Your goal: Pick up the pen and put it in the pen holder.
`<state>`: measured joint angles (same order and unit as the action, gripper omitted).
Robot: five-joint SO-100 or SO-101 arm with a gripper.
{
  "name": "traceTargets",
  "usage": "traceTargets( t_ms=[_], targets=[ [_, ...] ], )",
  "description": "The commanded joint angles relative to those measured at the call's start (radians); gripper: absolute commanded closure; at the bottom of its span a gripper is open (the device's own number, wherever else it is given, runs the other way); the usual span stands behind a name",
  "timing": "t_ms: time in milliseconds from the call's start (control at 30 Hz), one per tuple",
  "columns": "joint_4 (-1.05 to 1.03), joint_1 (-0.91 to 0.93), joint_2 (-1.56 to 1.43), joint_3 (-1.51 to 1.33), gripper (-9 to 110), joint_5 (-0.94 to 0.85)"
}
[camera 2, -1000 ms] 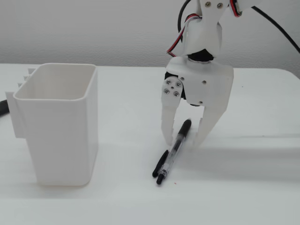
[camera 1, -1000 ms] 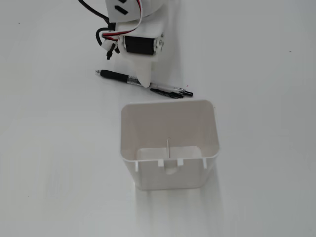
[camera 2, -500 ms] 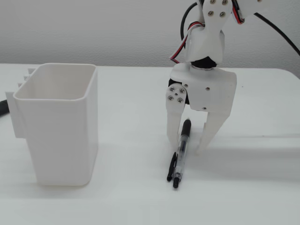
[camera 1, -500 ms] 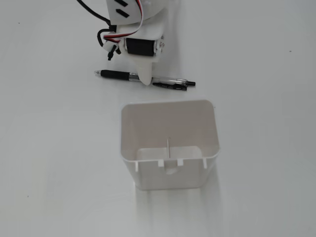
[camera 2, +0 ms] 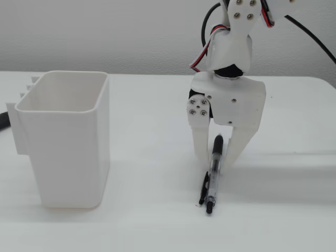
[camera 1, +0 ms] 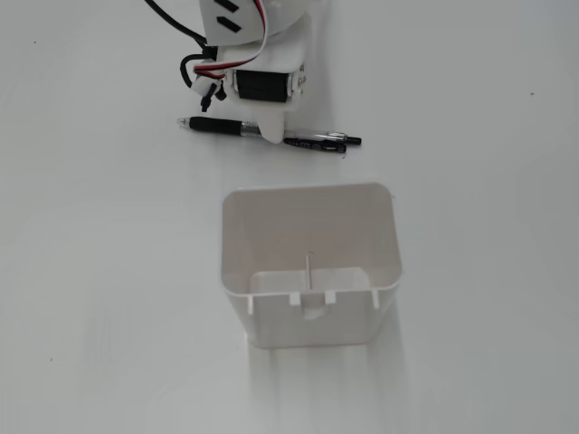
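A black and clear pen (camera 1: 217,127) lies flat on the white table, just beyond the holder in a fixed view. In a fixed view from the side the pen (camera 2: 212,184) points toward the camera. My white gripper (camera 2: 215,157) is lowered over the pen's middle, with one finger on each side and small gaps between them and the pen, so it is open. From above, the gripper (camera 1: 270,132) covers the pen's middle. The white box-shaped pen holder (camera 1: 308,307) stands upright and empty, away from the pen; it also shows in a fixed view from the side (camera 2: 63,147).
The table is plain white. Black and red-white cables (camera 1: 194,54) run from the arm at the top. A dark cable end (camera 2: 3,121) shows at the left edge behind the holder.
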<state>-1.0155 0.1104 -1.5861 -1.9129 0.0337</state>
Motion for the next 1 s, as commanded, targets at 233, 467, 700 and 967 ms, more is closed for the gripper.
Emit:
traceTargets(
  t_ms=[233, 467, 700, 967],
  targets=[
    [-0.049, -0.002, -0.291, 0.028, 102, 0.020],
    [-0.038, 0.012, -0.601, 0.032, 102, 0.075],
    [-0.064, 0.014, -0.670, 0.270, 102, 0.255],
    [-0.077, 0.002, -0.499, 0.710, 102, 0.569]
  ],
)
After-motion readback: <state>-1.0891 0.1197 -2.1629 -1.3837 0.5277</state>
